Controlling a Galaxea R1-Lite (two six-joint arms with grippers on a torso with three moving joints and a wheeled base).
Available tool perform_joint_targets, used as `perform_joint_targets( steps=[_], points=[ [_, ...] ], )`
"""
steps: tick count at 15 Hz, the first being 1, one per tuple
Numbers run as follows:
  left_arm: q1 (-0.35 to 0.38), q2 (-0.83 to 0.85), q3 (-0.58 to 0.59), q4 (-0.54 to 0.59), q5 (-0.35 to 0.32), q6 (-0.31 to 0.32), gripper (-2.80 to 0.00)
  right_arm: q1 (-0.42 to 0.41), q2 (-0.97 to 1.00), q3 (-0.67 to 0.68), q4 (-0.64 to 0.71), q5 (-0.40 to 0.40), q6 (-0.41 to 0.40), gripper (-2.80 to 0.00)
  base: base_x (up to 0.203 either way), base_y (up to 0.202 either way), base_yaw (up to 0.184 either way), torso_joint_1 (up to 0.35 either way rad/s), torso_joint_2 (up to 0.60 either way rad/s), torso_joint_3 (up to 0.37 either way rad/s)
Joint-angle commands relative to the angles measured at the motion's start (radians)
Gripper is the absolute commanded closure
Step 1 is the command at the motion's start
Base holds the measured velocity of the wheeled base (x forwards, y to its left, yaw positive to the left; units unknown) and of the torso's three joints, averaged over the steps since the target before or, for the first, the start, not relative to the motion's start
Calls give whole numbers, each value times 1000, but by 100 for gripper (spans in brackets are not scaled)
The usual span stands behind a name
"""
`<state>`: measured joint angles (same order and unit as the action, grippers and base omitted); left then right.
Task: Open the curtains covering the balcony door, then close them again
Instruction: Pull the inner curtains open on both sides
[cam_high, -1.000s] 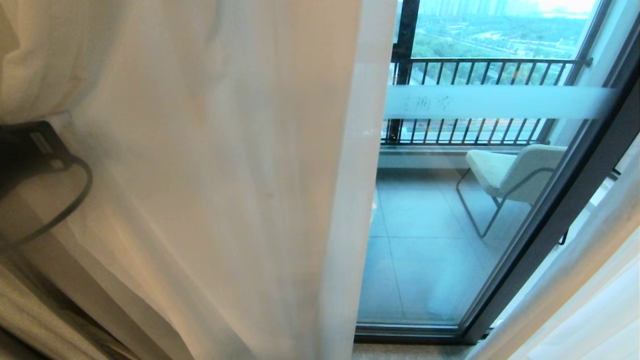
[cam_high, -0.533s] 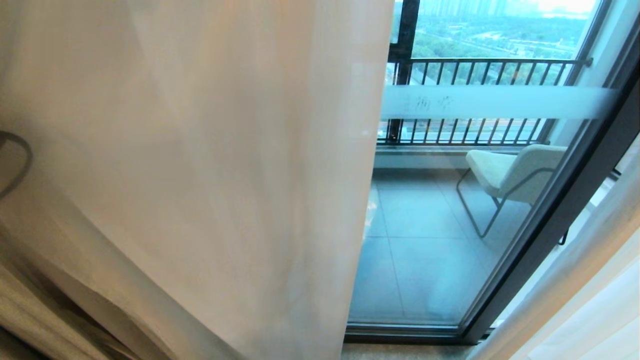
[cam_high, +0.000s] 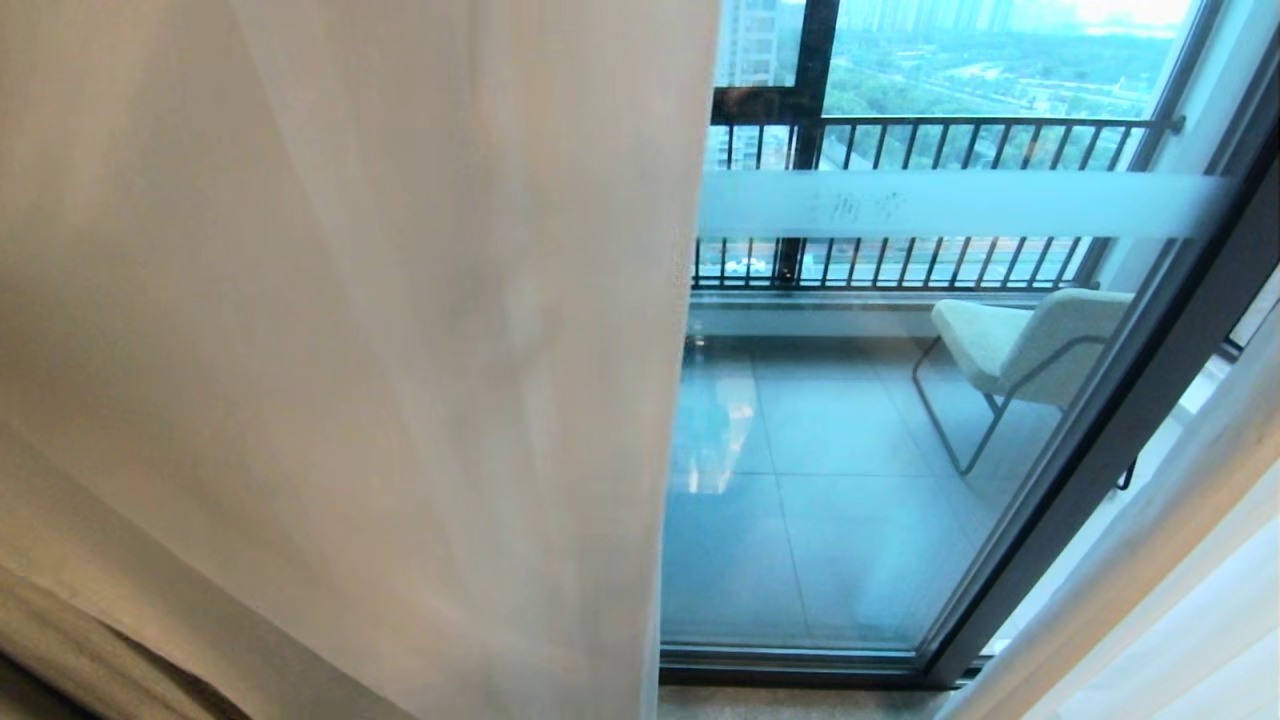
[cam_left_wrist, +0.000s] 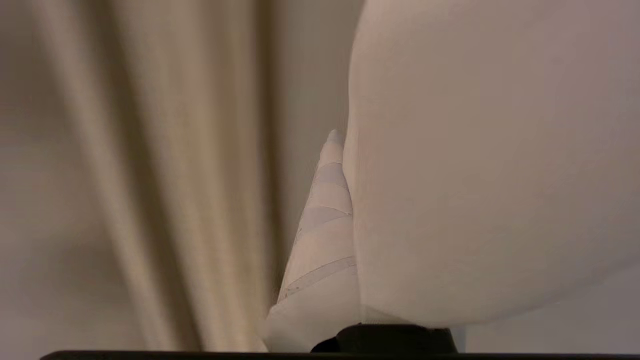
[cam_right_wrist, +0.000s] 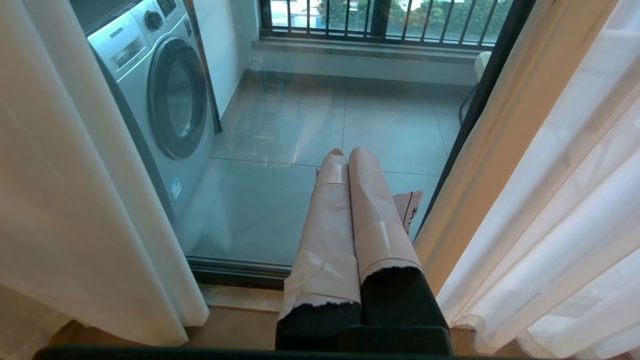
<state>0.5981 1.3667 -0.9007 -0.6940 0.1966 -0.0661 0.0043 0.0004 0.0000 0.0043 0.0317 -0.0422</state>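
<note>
The left sheer white curtain (cam_high: 350, 350) fills the left half of the head view, its hemmed edge hanging near the middle. The other curtain (cam_high: 1150, 600) hangs at the right edge. Between them shows the balcony door (cam_high: 850, 450), glass with a frosted band (cam_high: 950, 203) and a dark frame (cam_high: 1130, 430). My left gripper (cam_left_wrist: 345, 137) is outside the head view. In the left wrist view one taped finger (cam_left_wrist: 325, 240) presses against bulging curtain fabric (cam_left_wrist: 475, 175) that hides the other finger; the jaws are shut on it. My right gripper (cam_right_wrist: 347, 152) is shut and empty, low down, pointing at the glass.
Beyond the glass are a pale chair (cam_high: 1020, 340), a black railing (cam_high: 950, 130) and a washing machine (cam_right_wrist: 160, 90). A thicker beige drape (cam_left_wrist: 175, 175) hangs past the left gripper. The door's sill (cam_right_wrist: 235, 270) runs along the floor in front of the right gripper.
The left curtain's edge has slid left, uncovering more glass. The left arm, seen in front of the fabric at the far left, has gone out of the head view.
</note>
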Motion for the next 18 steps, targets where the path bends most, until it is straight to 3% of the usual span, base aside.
perform_joint_targets(
  steps=[1, 4, 7, 13, 18],
  points=[
    [108, 72, -47, -3, 3, -26, 0, 0, 0, 0, 0, 1, -1, 0, 0, 0, 0, 0, 0, 0],
    [224, 134, -69, 10, 3, -77, 0, 0, 0, 0, -1, 1, -1, 0, 0, 0, 0, 0, 0, 0],
    [289, 187, -86, 42, 2, -142, 0, 0, 0, 0, -1, 1, -1, 0, 0, 0, 0, 0, 0, 0],
    [375, 309, -236, 304, 4, -373, 0, 0, 0, 0, 0, 1, -1, 0, 0, 0, 0, 0, 0, 0],
    [419, 438, -371, 495, 60, -496, 0, 0, 0, 0, 0, 1, -1, 0, 0, 0, 0, 0, 0, 0]
  ],
)
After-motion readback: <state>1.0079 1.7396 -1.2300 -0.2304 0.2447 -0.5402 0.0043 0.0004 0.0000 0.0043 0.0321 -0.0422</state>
